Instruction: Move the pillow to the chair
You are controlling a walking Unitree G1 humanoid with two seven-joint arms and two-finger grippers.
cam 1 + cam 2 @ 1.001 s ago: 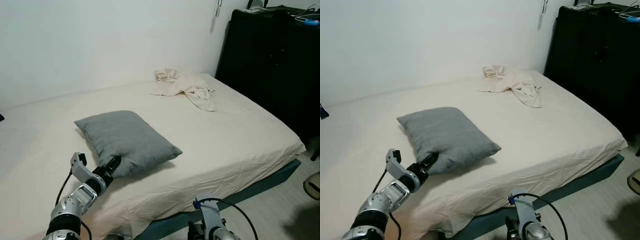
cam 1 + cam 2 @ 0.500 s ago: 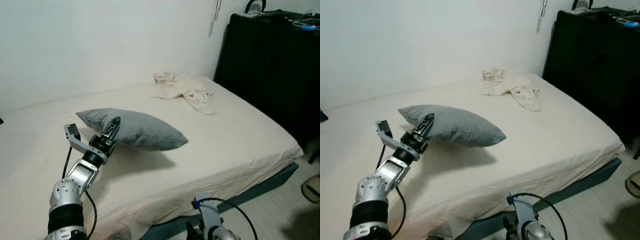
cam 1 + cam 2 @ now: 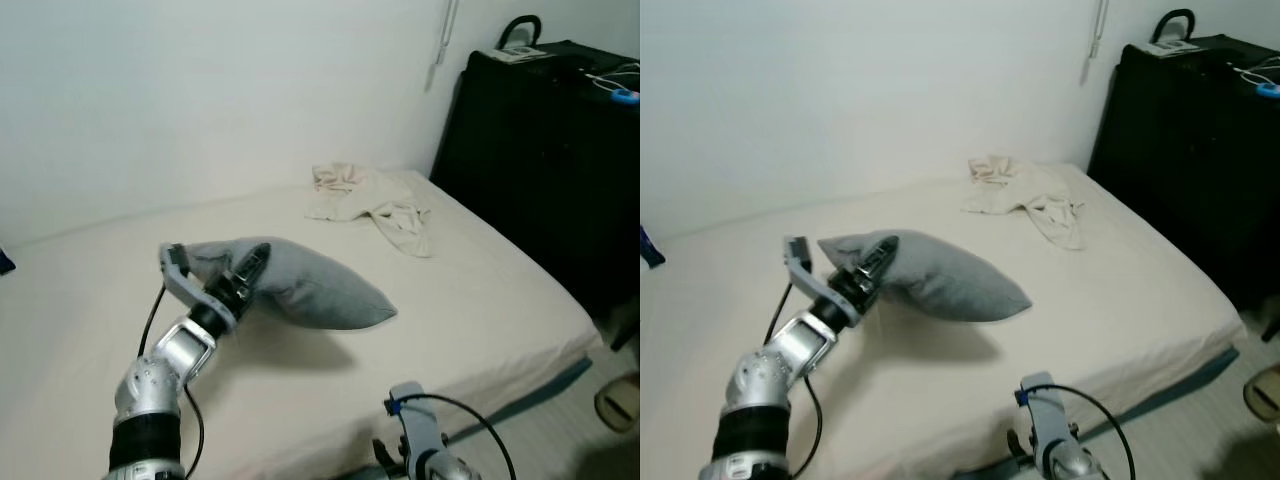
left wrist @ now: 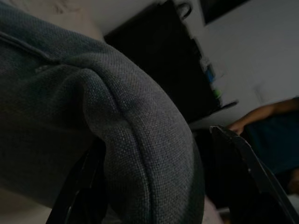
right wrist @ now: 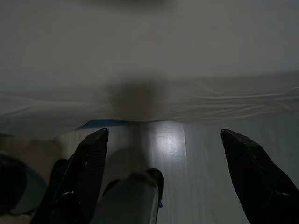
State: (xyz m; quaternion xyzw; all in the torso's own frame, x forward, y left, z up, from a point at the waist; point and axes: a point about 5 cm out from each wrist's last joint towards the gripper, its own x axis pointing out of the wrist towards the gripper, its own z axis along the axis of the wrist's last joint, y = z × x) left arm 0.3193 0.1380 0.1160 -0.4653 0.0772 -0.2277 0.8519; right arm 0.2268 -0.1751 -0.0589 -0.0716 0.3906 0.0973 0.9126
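1. Black fingers of the left claw [image 3: 248,268] clamped on one end of the grey pillow [image 3: 305,284], fabric bunched between them in the left wrist view [image 4: 140,154].
2. Lifted clear of the bed [image 3: 90,330] now, where a second ago lay flat on the sheet with the claw only at its near corner; half a second ago already raised, since then carried a little higher and further from the wall.
3. Hangs in the air over the middle of the mattress, held by the one end, the free end sagging toward the robot's right, a soft shadow beneath.
4. Means the pick-up looks done and the carry begun; judging by the droop, a limp load likely to swing and slip from a small pinch.
5. Right claw [image 5: 168,182] low beside the bed edge, fingers spread apart over the floor, holding nothing, idle.
6. Further out: cream cloth [image 3: 375,192] crumpled near the far corner of the bed, well apart from the pillow; black cabinet [image 3: 545,170] against the wall on the right.
7. Chair not made out among these surroundings, so a turn away from the bed probably needed before setting down.
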